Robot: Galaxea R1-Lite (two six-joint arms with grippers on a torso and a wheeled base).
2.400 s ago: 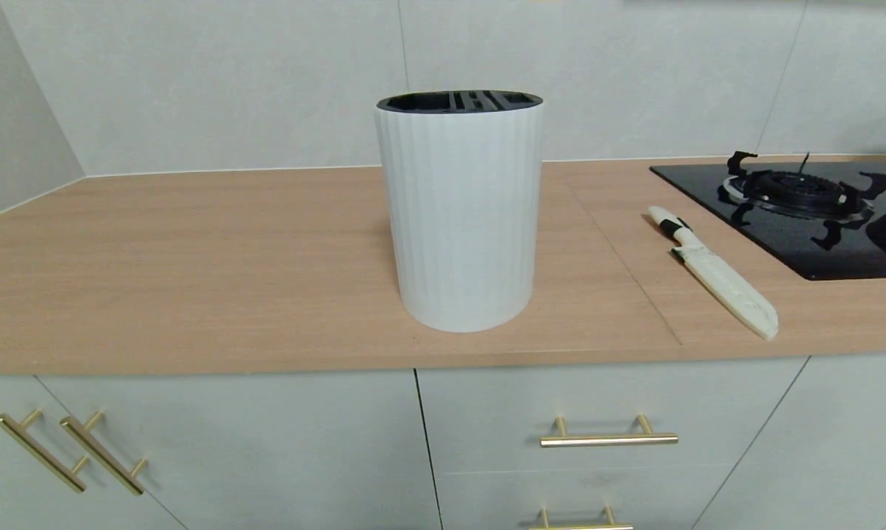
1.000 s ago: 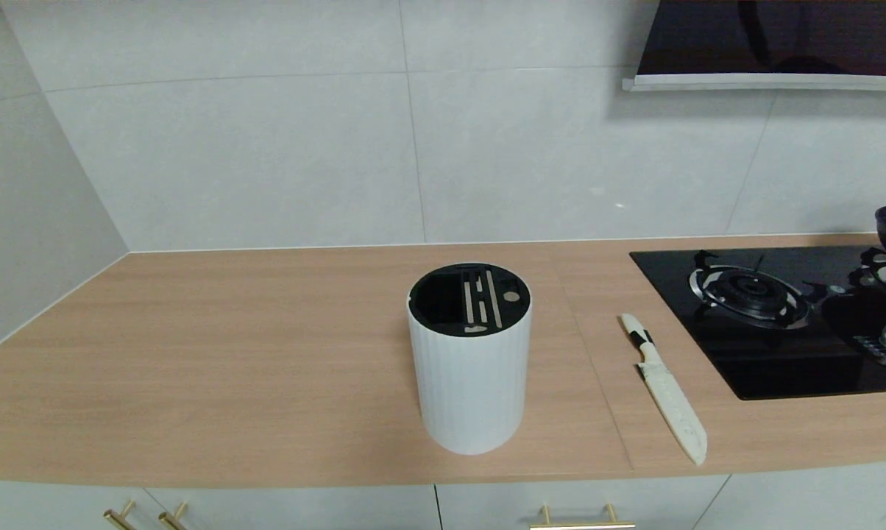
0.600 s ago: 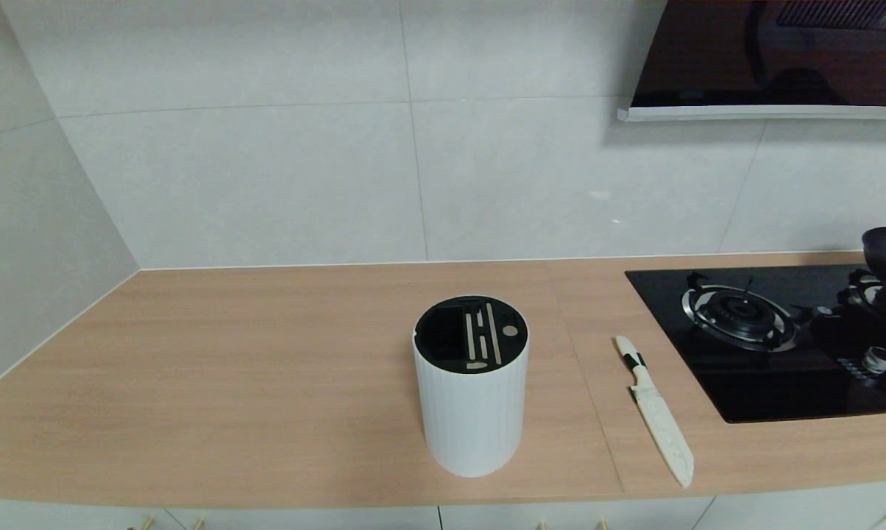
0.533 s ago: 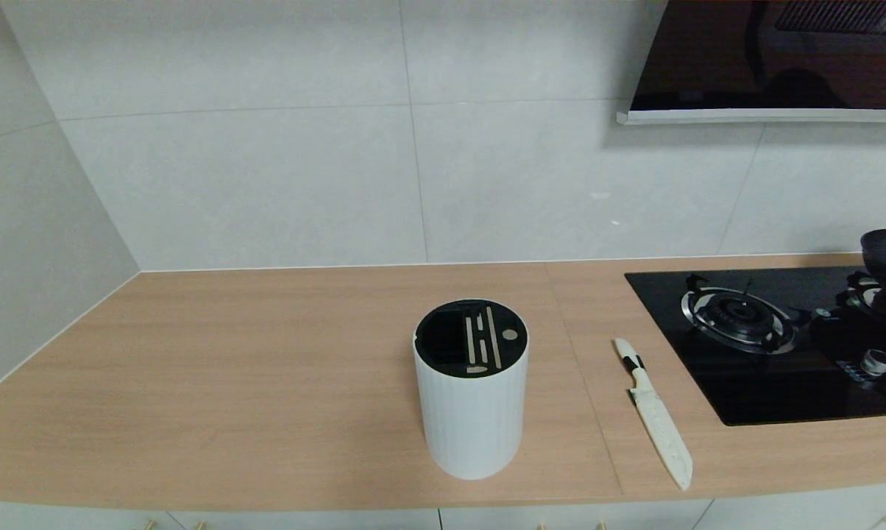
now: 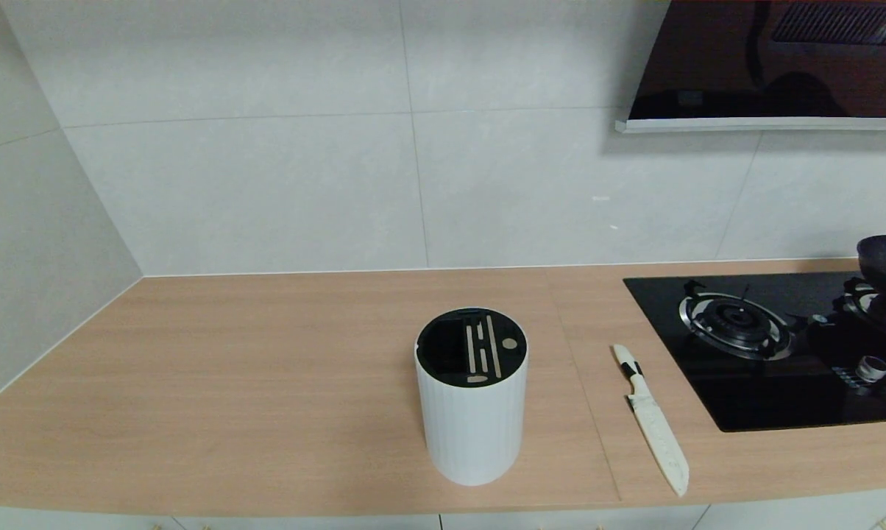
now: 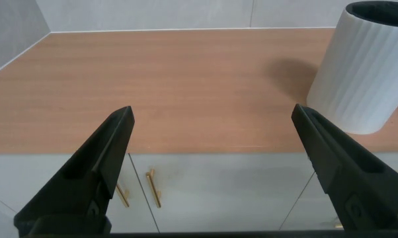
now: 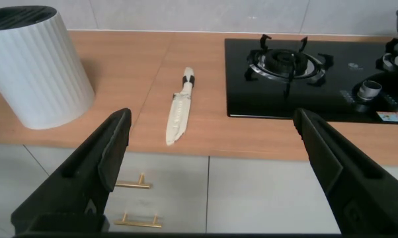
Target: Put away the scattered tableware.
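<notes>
Knife [image 5: 650, 419] lying on a counter [image 5: 229, 383] beside a white holder [image 5: 472, 412].
Head view: the knife is lying between holder and stove [image 5: 767, 353]. Left wrist view: left gripper [image 6: 211, 116] is hovering, jaws apart, facing the empty counter left of the holder. Right wrist view: right gripper [image 7: 212, 118] is hovering, jaws apart, facing the knife.

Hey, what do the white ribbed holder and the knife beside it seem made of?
Holder: likely matte white plastic, fine vertical ribs, with a black slotted top insert. Knife: speckled cream blade, possibly ceramic or coated steel; cream handle with a black band, probably plastic.
</notes>
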